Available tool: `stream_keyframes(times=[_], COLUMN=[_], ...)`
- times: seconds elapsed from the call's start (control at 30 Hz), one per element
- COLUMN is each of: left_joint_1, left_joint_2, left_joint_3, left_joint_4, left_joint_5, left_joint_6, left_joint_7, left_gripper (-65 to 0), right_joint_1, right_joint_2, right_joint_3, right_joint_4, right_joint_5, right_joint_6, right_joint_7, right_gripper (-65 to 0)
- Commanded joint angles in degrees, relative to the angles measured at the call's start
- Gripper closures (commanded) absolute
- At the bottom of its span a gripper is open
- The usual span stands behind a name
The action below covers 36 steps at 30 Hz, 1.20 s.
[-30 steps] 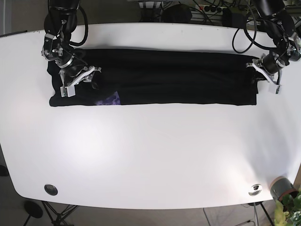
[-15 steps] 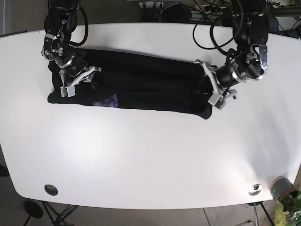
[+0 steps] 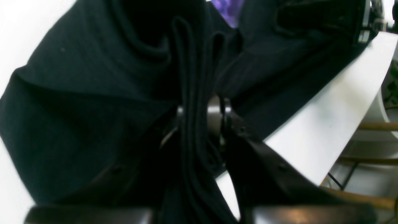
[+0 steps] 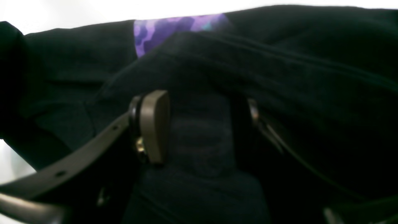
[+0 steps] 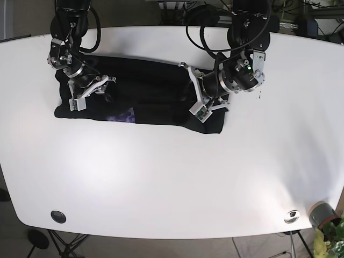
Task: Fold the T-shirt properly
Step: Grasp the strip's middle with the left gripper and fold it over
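Base view. The left gripper, its arm reaching in from 12 o'clock and bent over the table, is clamped tight on a bunched edge of the black T-shirt; the wrist view shows several cloth layers pinched between its fingers. At 10 o'clock the right gripper rests on the shirt's other end, its pads set apart with a ridge of fabric between them; whether they grip it cannot be told. A purple print shows nearby.
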Motion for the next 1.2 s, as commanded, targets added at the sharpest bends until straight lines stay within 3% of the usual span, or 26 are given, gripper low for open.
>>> stream_keyframes(times=[0.0, 0.23, 0.43, 0.53, 0.7, 0.9, 1.03, 1.17], left_joint_1=[-0.72, -2.22, -4.41, -4.85, -5.03, -4.59, -4.5, -4.5], left_joint_2=[0.45, 0.45, 2.21, 2.3, 2.12, 1.86, -0.25, -0.34], left_joint_3=[0.7, 1.22, 1.22, 3.16, 10.1, 16.26, 18.9, 15.2], left_joint_4=[-0.18, -3.26, -5.81, -6.16, -4.93, 0.7, 5.18, 5.45], left_joint_5=[-0.05, 0.13, 0.22, 0.22, 0.22, 4.0, 8.31, 10.68], left_joint_6=[-0.07, 0.1, 0.19, 0.19, 1.51, 10.92, 10.3, 9.95], left_joint_7=[-1.22, -1.22, -0.86, -0.86, -0.86, -0.86, -0.95, -1.22], left_gripper=[-3.8, -5.0, -24.7, -30.3, -32.5, -38.3, -38.6, -38.5], right_joint_1=[-0.23, -0.05, 0.04, 0.04, 0.04, 0.12, 0.12, 0.56], right_joint_2=[0.43, 0.43, 0.43, 0.43, 0.43, 0.43, 0.43, 0.43], right_joint_3=[0.04, 0.04, 0.04, 0.04, -0.05, -0.05, -0.05, -0.05], right_joint_4=[0.17, 0.17, 0.17, 0.17, 0.17, 0.17, 0.17, 0.96], right_joint_5=[-1.52, -1.52, -1.52, -1.52, -1.52, -1.52, -1.52, -1.25], right_joint_6=[-0.76, -0.76, -0.76, -0.76, -0.76, -0.76, -0.76, -0.76], right_joint_7=[-1.98, -1.98, -1.98, -1.98, -1.98, -1.98, -1.98, -2.16], right_gripper=[-31.2, -31.2, -31.2, -31.2, -31.2, -31.2, -31.2, -31.2])
